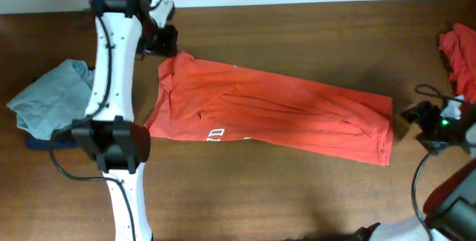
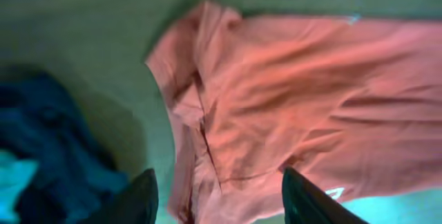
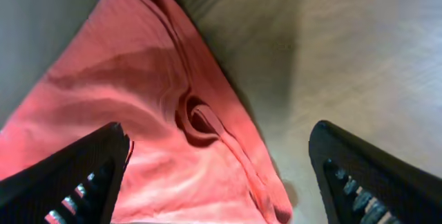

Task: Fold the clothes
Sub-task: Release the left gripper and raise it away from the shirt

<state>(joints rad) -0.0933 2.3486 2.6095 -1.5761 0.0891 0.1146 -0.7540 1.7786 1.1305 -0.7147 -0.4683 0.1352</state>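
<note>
- the work is taking place on a brown wooden table (image 1: pixel 297 196), with a pale wall running along its 12 o'clock edge.
- the orange-red shirt (image 1: pixel 275 114) is lying across the middle as a long band, apparently folded lengthwise. its collar end is pointing to 10 o'clock and its hem end to 4 o'clock, and a scrap of white print is peeking out at 7 o'clock.
- the left gripper (image 2: pixel 221 186) is hovering over the collar end, fingers parted and gripping nothing.
- the right gripper (image 3: pixel 221 165) is hanging by the hem corner at 3 o'clock, jaws wide and empty.
- judgement: the arms are flanking both ends, probably for a crosswise fold.
- a grey-blue garment (image 1: pixel 52 96) is sitting on a navy garment (image 1: pixel 39 143) at 9 o'clock, and a red garment (image 1: pixel 460 51) is lying at 2 o'clock. all three are lying apart from the shirt, and i cannot tell whether they are finished or waiting.
</note>
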